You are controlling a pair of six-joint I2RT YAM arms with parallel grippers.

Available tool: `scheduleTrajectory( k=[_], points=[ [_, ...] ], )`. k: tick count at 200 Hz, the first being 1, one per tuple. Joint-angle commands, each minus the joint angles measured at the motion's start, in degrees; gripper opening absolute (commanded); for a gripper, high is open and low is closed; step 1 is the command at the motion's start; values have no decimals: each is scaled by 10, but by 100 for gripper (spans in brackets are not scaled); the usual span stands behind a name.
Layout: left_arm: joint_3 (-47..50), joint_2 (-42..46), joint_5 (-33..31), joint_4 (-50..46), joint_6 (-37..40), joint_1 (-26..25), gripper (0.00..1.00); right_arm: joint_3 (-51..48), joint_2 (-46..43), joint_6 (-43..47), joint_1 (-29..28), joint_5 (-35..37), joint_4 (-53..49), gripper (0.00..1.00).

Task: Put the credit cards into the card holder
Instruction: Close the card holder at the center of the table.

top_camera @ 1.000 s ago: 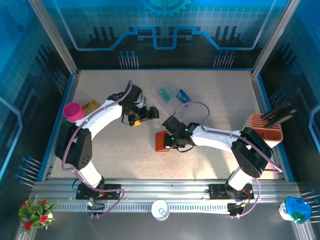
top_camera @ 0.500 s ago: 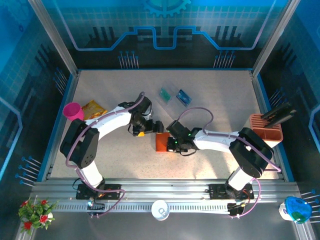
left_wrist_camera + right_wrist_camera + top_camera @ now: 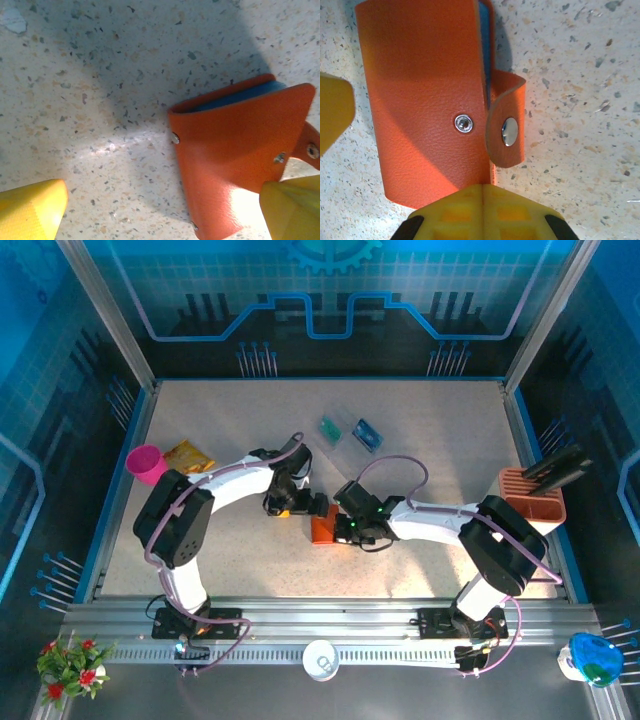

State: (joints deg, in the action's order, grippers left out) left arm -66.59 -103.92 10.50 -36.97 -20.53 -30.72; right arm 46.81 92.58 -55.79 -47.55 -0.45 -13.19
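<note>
The left tool [image 3: 302, 504] is hanging released, its yellow fingers [image 3: 31, 211] straddling the orange card holder [image 3: 323, 529], which is lying mid-counter [image 3: 440, 430]. The right tool [image 3: 483, 200] is sitting clenched, touching the holder's edge. Two credit cards [image 3: 366, 434] are lying farther back.

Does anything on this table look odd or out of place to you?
Only small things: the orange wallet, mid-table, lies folded with its snap tab unfastened and curling loose, blue lining peeking out. A teal card and a blue card lie bare on the tabletop farther back, outside it. Nothing looks spilled or broken.
</note>
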Motion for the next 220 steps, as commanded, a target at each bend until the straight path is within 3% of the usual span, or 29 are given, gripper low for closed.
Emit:
scheduleTrajectory(
  k=[1, 49, 98, 151, 220],
  points=[
    [9, -14, -28, 1, 32, -10, 99, -13, 9, -11, 3, -3, -4, 0],
    [5, -30, -97, -27, 56, -25, 99, 21, -26, 7, 13, -6, -40, 2],
    [-13, -52, -171, -68, 58, -44, 99, 65, -67, 36, 44, 35, -131, 8],
    [-2, -53, -173, -64, 49, -46, 99, 99, -32, 89, 79, 8, -154, 33],
    [10, -45, -171, -56, 42, -45, 99, 163, 47, 126, 75, -18, -166, 36]
  ],
)
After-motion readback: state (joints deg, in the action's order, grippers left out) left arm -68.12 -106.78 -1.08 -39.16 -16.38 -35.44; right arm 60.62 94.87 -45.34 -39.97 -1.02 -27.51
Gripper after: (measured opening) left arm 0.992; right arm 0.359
